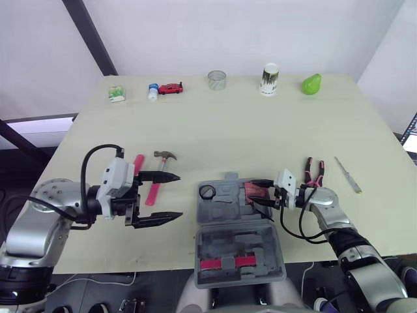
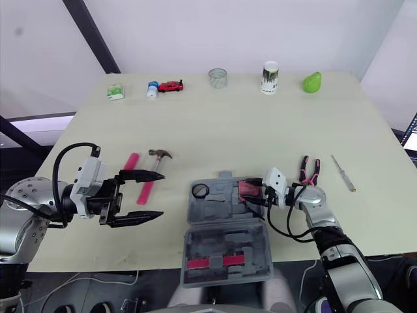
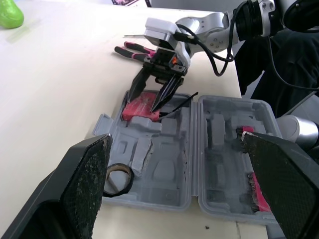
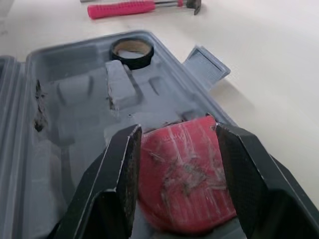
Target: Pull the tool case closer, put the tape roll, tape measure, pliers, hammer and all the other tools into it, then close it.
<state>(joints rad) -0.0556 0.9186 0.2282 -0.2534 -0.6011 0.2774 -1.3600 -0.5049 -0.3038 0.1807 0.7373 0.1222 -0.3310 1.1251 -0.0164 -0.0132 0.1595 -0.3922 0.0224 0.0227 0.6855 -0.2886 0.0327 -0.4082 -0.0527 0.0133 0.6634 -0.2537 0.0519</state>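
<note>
The grey tool case (image 1: 229, 210) lies open at the table's front centre, its lid half hanging toward the front edge. A black tape roll (image 1: 207, 192) sits in the case's left corner. The red tape measure (image 4: 184, 174) rests in the case's right side, with my right gripper (image 4: 178, 132) shut on it. My left gripper (image 1: 180, 195) stands open just left of the case, empty. The pink-handled hammer (image 1: 152, 194) lies beside its upper finger. Pink-handled pliers (image 1: 314, 172) and a thin screwdriver (image 1: 348, 175) lie right of the case.
Another pink handle (image 1: 138, 160) shows behind my left gripper. Along the far edge stand a green box (image 1: 116, 94), a small bottle (image 1: 152, 92), a red toy car (image 1: 171, 88), a glass (image 1: 217, 80), a paper cup (image 1: 269, 79) and a green pear (image 1: 311, 84).
</note>
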